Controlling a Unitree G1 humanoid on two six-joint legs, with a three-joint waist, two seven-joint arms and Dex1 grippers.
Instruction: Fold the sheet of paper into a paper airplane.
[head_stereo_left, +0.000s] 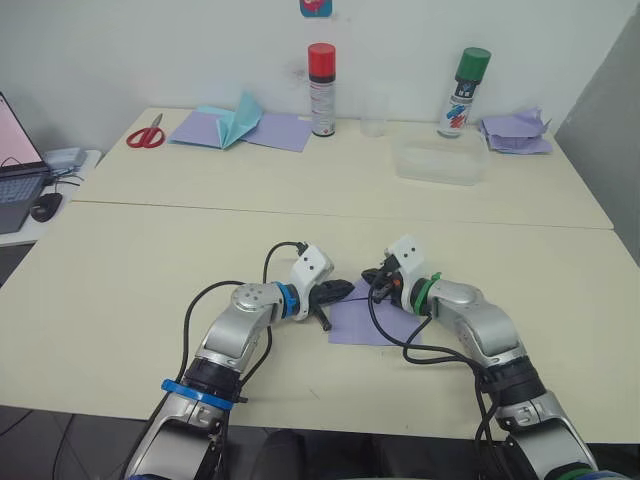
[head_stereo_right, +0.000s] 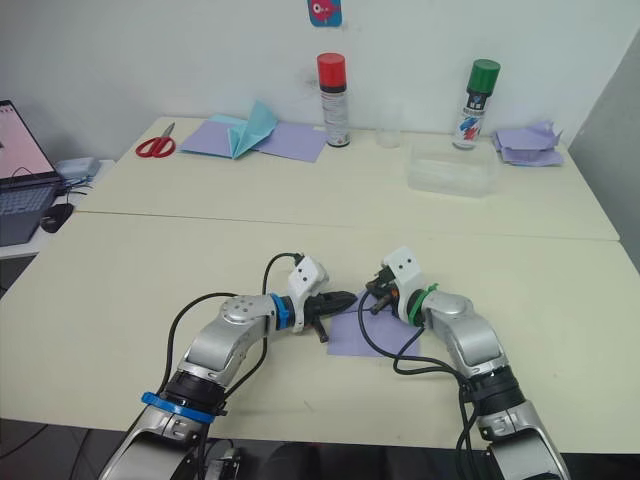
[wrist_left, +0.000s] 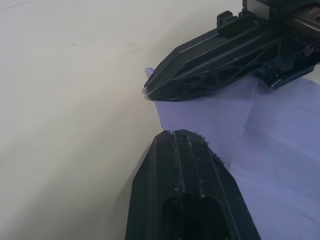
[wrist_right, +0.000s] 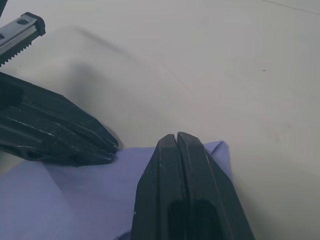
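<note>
Progress was early: my closed left gripper (head_stereo_left: 338, 291) and right gripper (head_stereo_left: 372, 274) pressed one corner fold of the lavender square paper sheet (head_stereo_left: 372, 322); remaining folds outstanding.

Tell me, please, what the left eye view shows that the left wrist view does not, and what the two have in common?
The left eye view takes in the far side of the table: red scissors, a red-capped spray can, a green-capped spray can, a clear tray, plus both arms. The left wrist view gives the close detail: the left gripper shut, the right gripper shut, both tips at a folded corner of the sheet of paper. Both views show the lavender sheet lying on the table between the two grippers.
</note>
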